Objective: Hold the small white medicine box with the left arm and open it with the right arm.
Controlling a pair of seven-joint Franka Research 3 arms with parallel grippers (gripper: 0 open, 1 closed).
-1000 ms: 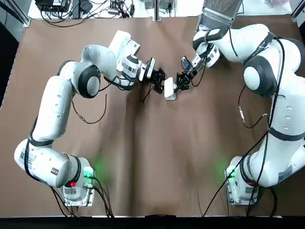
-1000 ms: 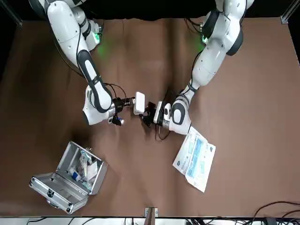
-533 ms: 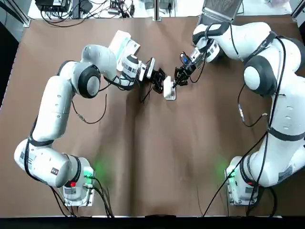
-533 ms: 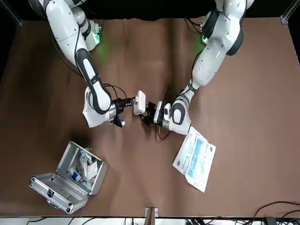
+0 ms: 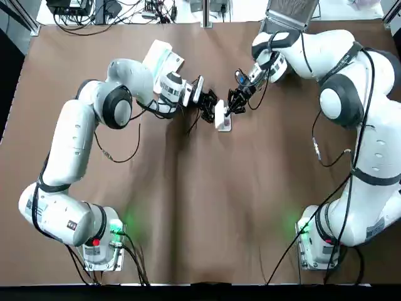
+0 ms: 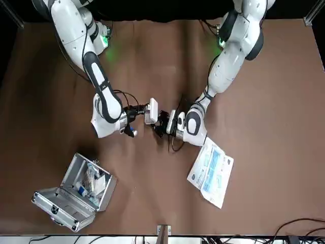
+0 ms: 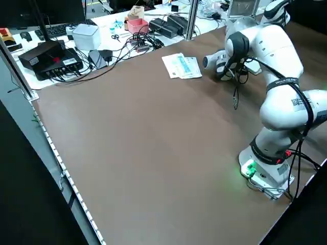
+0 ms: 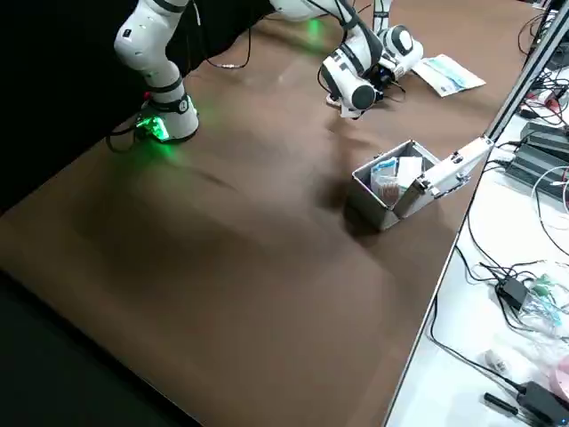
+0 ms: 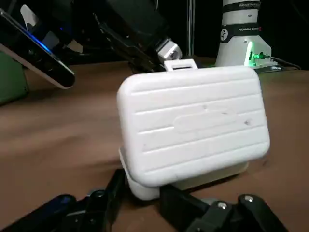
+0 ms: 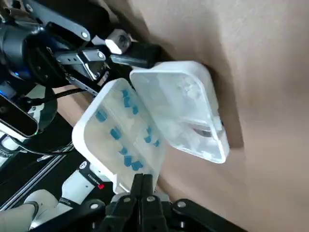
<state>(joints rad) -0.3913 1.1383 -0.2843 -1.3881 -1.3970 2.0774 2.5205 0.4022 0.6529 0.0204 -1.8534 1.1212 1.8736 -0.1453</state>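
medicine box [image 5: 222, 117] open, one half clamped in left hand [image 5: 212, 111], other pinched by right hand [image 5: 232, 109]

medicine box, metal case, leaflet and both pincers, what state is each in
small white medicine box: partly open, blue pieces visible inside.
left pincer: shut on the box's lower edge.
right pincer: shut on the edge of the half that holds the blue pieces.
metal case: open, packets inside.
leaflet: lying flat on the table.

Even overhead light is bathing the table [image 5: 200, 207]; green base lamps [image 5: 116, 227] are glowing; the medicine box [image 10: 188, 111] is casting a shadow.
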